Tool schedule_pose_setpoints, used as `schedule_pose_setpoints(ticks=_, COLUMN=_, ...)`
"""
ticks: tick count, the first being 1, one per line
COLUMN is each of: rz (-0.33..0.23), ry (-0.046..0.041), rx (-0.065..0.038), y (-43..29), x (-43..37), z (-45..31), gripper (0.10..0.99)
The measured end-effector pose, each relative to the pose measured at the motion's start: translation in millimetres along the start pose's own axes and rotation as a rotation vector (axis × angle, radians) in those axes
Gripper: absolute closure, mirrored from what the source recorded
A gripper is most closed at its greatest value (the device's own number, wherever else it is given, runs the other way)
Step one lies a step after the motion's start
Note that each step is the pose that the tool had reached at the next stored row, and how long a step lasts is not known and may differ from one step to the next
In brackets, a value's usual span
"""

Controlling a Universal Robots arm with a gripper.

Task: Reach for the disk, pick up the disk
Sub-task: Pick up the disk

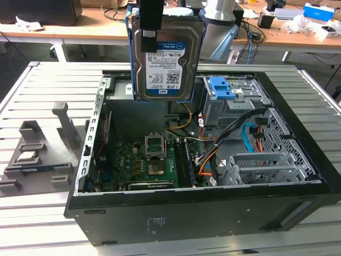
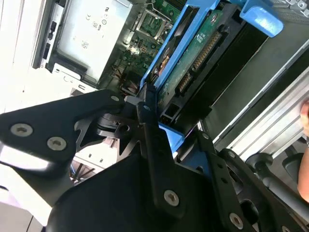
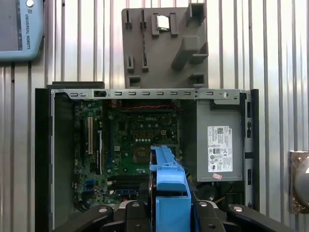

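Your black hand (image 2: 145, 108) grips the flat silver metal, blue-bracketed disk (image 1: 165, 56), label outward, above the open black computer case (image 1: 213, 208).

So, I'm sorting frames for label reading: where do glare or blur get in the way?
In the exterior view the disk faces the camera evenly lit, its label unglared. In the second wrist view the bright table washes out white and the nearby gripper looks soft. In the first wrist view the motherboard sits in shade.
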State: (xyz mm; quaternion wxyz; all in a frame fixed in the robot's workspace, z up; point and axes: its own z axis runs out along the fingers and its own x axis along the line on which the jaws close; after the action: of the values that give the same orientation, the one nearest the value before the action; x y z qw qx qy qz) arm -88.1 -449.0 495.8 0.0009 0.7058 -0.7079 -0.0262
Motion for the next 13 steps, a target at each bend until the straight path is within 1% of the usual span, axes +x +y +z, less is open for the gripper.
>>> schedule_pose_setpoints(ticks=4, rz=0.000, ry=0.0000, rx=0.000, y=-0.1, x=14.1, z=-0.4, gripper=0.718)
schedule_pose_setpoints(ticks=6, rz=0.000, ry=0.0000, rx=0.000, y=-0.1, x=19.6, z=-0.6, gripper=0.718)
schedule_pose_setpoints(ticks=10, rz=0.000, ry=0.0000, rx=0.000, y=-0.1, x=27.9, z=-0.9, gripper=0.718)
schedule_pose_setpoints(ticks=11, rz=0.000, ry=0.0000, rx=0.000, y=-0.1, x=33.2, z=-1.1, gripper=0.718)
schedule_pose_setpoints(ticks=13, rz=0.000, ry=-0.0001, rx=0.000, y=-0.1, x=37.9, z=-1.2, gripper=0.718)
